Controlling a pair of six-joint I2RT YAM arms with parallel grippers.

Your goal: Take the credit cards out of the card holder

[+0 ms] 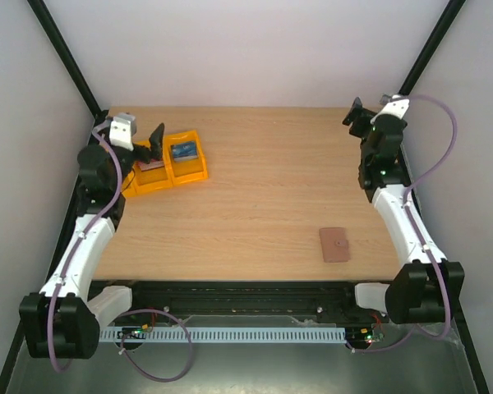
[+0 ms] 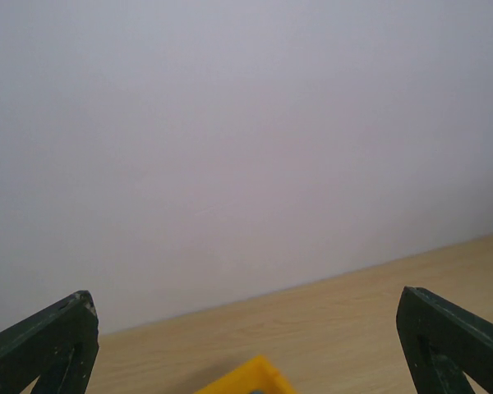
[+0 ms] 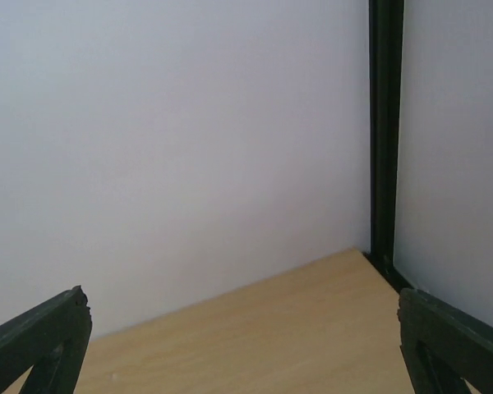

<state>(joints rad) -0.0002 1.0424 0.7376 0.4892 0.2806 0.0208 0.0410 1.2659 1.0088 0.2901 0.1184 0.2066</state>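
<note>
Hovering over the yellow tray (image 1: pixel 192 174), the left gripper (image 1: pixel 154 141) shows fingers apart; so does the right gripper (image 1: pixel 356 116), far from the card holder (image 1: pixel 335 245).

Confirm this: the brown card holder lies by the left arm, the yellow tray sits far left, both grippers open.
Wrong side: the top view shows the card holder by the right arm, not the left. The yellow tray does sit far left, and the left gripper and right gripper are open.
</note>
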